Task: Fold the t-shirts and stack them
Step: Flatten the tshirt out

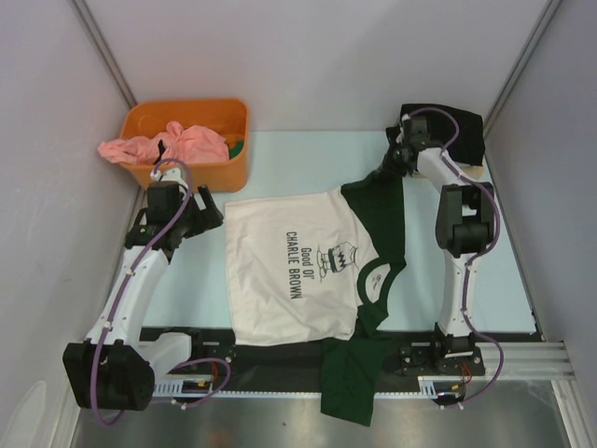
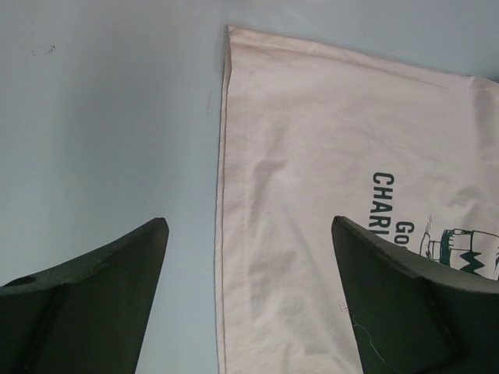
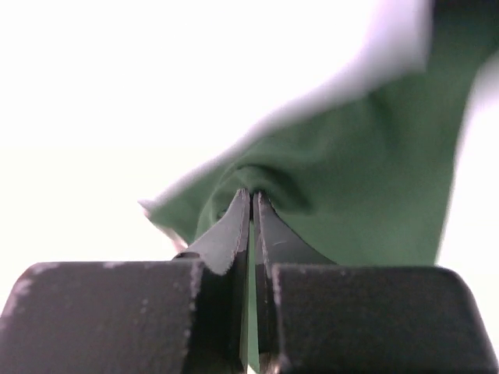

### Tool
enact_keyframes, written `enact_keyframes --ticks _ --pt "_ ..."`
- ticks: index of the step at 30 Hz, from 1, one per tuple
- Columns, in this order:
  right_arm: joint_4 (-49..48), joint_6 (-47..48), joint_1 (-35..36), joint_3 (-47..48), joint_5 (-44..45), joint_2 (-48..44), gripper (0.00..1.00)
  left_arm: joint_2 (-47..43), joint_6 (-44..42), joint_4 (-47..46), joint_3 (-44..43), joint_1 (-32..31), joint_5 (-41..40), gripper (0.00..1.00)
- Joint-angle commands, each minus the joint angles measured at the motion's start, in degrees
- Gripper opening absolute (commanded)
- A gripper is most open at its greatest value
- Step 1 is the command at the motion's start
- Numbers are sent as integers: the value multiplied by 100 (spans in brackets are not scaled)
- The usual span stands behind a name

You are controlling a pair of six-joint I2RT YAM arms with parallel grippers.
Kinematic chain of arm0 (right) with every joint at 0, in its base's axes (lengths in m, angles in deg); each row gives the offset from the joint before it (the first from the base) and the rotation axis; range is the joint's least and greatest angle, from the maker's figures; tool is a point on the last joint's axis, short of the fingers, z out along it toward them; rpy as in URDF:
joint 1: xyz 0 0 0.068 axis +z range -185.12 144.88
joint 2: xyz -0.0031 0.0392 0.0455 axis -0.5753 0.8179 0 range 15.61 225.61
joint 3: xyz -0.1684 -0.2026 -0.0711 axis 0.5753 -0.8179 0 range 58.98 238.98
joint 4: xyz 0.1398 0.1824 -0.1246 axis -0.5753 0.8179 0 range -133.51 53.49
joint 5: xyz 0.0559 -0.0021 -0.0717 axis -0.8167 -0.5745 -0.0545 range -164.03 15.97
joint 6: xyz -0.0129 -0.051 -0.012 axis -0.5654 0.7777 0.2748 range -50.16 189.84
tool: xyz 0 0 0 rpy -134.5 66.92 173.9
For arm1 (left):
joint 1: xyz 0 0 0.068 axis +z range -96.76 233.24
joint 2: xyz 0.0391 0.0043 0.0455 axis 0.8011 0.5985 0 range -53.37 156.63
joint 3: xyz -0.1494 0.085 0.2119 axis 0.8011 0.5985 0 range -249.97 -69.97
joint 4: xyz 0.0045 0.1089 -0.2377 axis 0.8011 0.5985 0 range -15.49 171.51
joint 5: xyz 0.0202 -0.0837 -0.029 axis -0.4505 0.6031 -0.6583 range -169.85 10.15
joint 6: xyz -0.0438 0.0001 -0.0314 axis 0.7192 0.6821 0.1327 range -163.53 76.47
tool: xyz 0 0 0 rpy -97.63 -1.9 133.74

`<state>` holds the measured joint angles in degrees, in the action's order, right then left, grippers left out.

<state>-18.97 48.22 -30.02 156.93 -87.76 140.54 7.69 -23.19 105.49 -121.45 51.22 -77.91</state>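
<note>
A cream t-shirt (image 1: 284,266) with dark green sleeves, green collar and a dark chest print lies spread on the table, print up. One green sleeve (image 1: 347,383) hangs over the near edge. My right gripper (image 1: 390,168) is shut on the far green sleeve (image 3: 351,187) and lifts it. My left gripper (image 1: 207,215) is open and empty, hovering over the shirt's hem edge (image 2: 222,195) near its far left corner. A pink shirt (image 1: 163,145) lies in the orange bin. A black shirt (image 1: 448,126) lies folded at the far right.
An orange bin (image 1: 233,163) stands at the far left, with something green (image 1: 238,147) beside the pink cloth. Grey walls close in on both sides. The light blue table (image 1: 289,159) ends at a metal rail (image 1: 280,397) along the near edge.
</note>
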Motion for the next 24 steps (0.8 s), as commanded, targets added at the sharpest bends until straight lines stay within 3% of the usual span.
enact_keyframes --ticks 1,2,5,7,9,12,13,17,21,24 --pt "147 -26 227 1714 -348 775 0 -147 -118 -163 -20 -35 53 92" --pt "209 -17 271 2589 -523 1005 0 -147 -118 -163 -20 -26 53 92" --pt "236 -78 447 3771 -743 1926 0 -103 -126 -163 -20 -26 9 92" --pt "245 -166 492 4570 -718 2446 54 -77 -127 -154 -20 -26 0 92" --pt "140 -307 465 4619 -674 2493 97 -24 -118 -163 -2 -26 17 92" --pt "-183 -246 439 3683 -560 1803 100 107 -92 -189 -11 -26 44 92" --pt "-369 -193 448 2817 -438 1451 100 152 -57 -198 -19 -26 61 92" --pt "-1011 -43 439 785 37 -211 100 450 145 -224 -99 -18 272 92" --pt "-969 44 334 -739 371 -1880 100 784 488 -347 -125 79 325 89" --pt "-723 36 89 -1617 407 -2419 100 1232 769 -593 -134 123 326 88"
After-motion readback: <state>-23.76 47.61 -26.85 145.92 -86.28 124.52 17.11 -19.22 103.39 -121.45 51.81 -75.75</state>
